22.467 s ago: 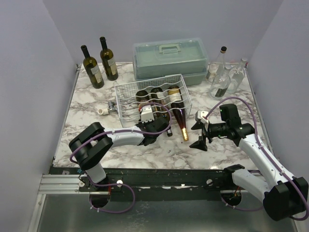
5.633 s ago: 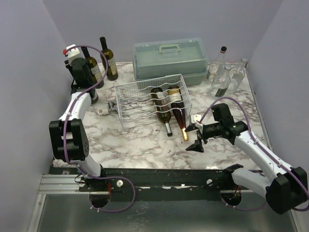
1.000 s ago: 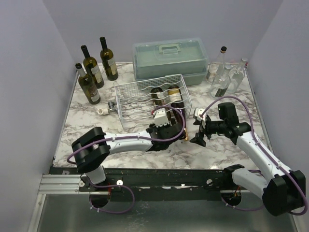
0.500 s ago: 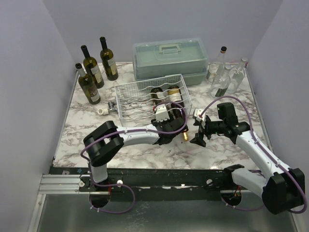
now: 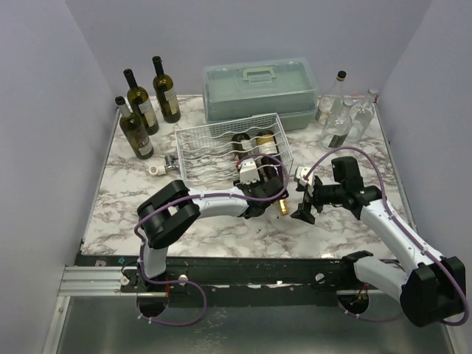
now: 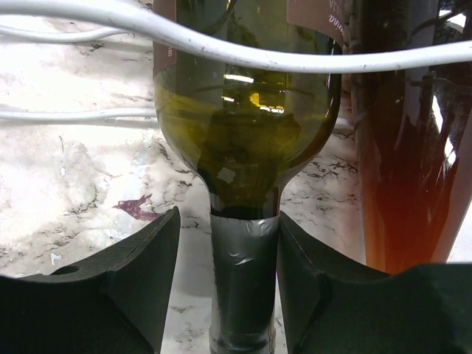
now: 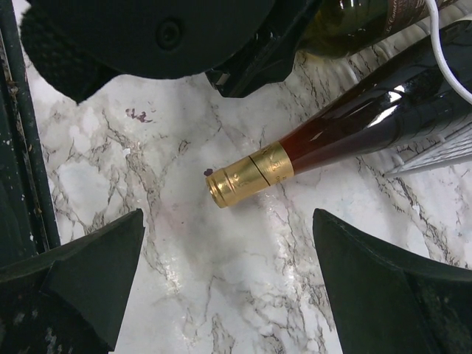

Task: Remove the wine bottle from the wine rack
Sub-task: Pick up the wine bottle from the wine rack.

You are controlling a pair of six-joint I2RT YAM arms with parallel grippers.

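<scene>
The white wire wine rack [image 5: 199,147] stands mid-table with two bottles lying in it. The left one is a green wine bottle [image 6: 247,125] whose grey-foiled neck [image 6: 243,287] sticks out toward me. My left gripper [image 5: 258,192] [image 6: 228,247] straddles that neck. Its right finger [image 6: 332,295] looks to be against the foil, and a narrow gap shows at the left finger [image 6: 125,287]. An amber bottle [image 7: 369,118] with a gold cap [image 7: 247,175] lies beside it. My right gripper [image 5: 301,200] [image 7: 228,280] hangs wide open just short of that cap, holding nothing.
A grey-green plastic case [image 5: 259,88] sits behind the rack. Three dark bottles [image 5: 140,110] stand at the back left, and clear glass bottles [image 5: 343,114] at the back right. A small white piece [image 5: 156,169] lies left of the rack. Purple walls close in three sides.
My left gripper has slid right and toward the rack along the green bottle's neck, and its jaws have widened around it. The right arm has stayed put.
</scene>
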